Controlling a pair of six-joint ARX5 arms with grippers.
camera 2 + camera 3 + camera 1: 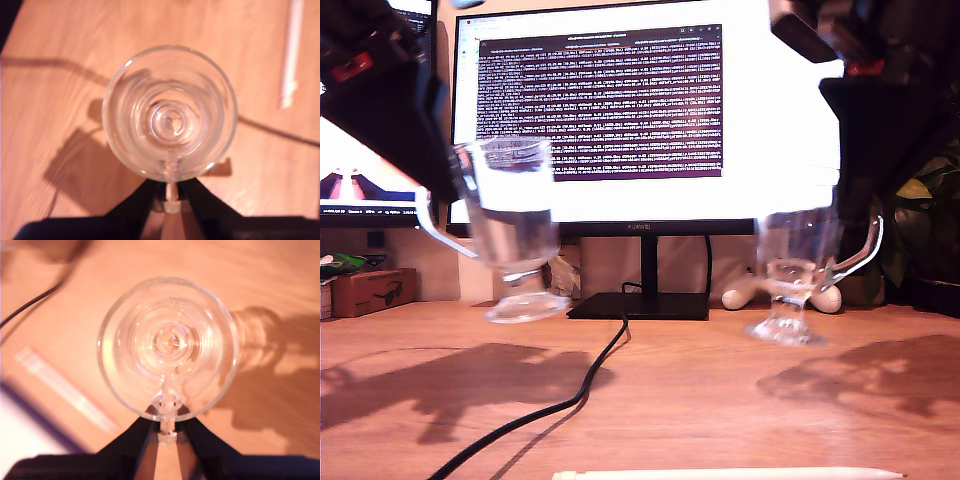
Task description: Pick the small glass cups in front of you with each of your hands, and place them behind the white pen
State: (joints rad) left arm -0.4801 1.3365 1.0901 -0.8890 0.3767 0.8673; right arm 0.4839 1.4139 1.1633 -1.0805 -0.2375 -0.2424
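my first gripper (171, 197) pinches empty cup (170, 112) handle | my second gripper (167, 432) pinches empty cup (168, 347) handle

Your exterior view sits low at desk (720, 400) level, facing the monitor (645, 110); both wrist views look straight down, close, sharing the desk.

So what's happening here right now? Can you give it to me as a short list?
my first hand: shut on the handle of the first glass cup
my second hand: shut on the handle of the second glass cup
cups: both tilted, off the desk
white pen: flat on the desk, nearest the exterior camera
black cable: crosses the desk between the cups
monitor: lit, behind
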